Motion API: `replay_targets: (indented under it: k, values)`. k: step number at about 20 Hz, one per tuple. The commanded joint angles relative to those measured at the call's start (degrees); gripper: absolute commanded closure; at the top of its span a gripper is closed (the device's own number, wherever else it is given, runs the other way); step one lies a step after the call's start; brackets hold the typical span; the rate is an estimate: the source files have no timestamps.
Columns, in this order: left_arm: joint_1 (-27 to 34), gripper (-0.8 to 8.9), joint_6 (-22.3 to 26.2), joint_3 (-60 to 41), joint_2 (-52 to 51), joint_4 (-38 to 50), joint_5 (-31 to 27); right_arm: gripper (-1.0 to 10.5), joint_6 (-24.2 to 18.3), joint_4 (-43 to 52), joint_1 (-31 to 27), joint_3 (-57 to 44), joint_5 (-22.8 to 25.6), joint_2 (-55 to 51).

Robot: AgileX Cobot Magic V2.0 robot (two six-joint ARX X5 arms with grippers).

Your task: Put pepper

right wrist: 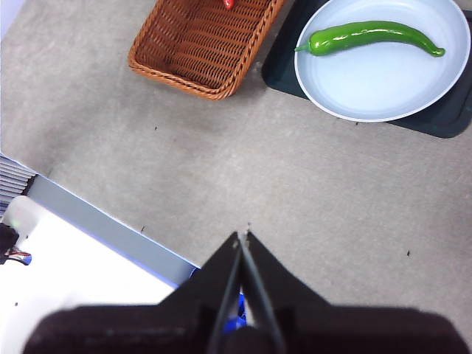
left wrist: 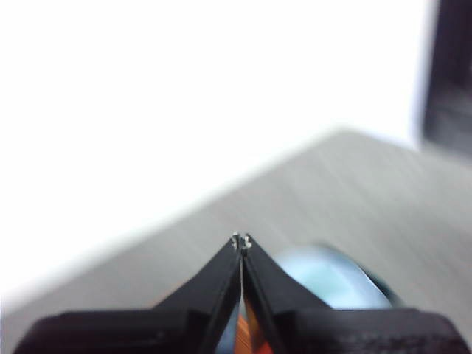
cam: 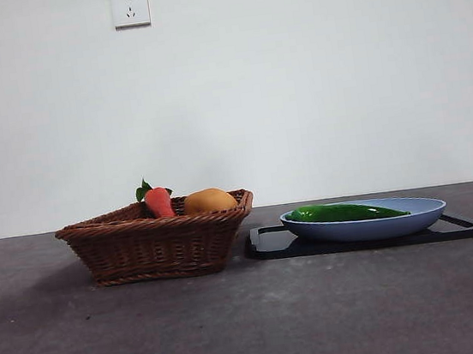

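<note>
The long glossy green pepper (cam: 344, 212) lies in a light-blue plate (cam: 426, 210) that sits on a black tray (cam: 267, 247), right of the wicker basket (cam: 154, 243). The right wrist view shows the pepper (right wrist: 369, 34) lying across the plate (right wrist: 383, 85), far beyond my right gripper (right wrist: 242, 236), which is shut and empty high above the table. My left gripper (left wrist: 241, 240) is shut and empty, raised and away from everything; the plate shows as a blur (left wrist: 332, 276) behind it. Neither arm appears in the front view.
The basket holds a red-orange carrot-like piece with green leaves (cam: 157, 201) and a rounded orange-yellow fruit (cam: 209, 201). A wall socket (cam: 130, 6) is on the white back wall. The table's near edge and a white surface (right wrist: 66, 287) show in the right wrist view.
</note>
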Motion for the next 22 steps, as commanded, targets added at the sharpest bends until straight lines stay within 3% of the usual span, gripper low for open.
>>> replay_targets:
  k: [1, 5, 9, 12, 16, 22]
  values:
    - [6.12, 8.06, 0.74, -5.53, -5.42, 8.15, 0.07, 9.4, 0.11, -0.76, 0.07, 1.03, 0.13, 0.42]
    - [17.57, 8.06, 0.72, -25.27, -20.44, 23.32, -0.13, 9.4, 0.13, -0.76, 0.09, 1.03, 0.13, 0.42]
    - [24.92, 8.06, 0.72, -45.18, -35.04, 32.54, -0.59, 9.4, 0.13, -0.74, 0.07, 1.03, 0.13, 0.42]
    - [27.47, 8.06, 0.13, -56.98, -42.95, 33.77, -2.14, 9.4, 0.11, -0.76, 0.09, 1.03, 0.13, 0.42]
    - [28.98, 8.06, -4.15, -70.75, -51.30, 33.77, -2.19, 9.4, 0.11, -0.74, 0.07, 1.03, 0.13, 0.42]
    - [29.14, 8.06, -6.38, -82.62, -58.29, 33.75, -2.21, 9.4, 0.11, -0.74, 0.09, 1.03, 0.11, 0.42]
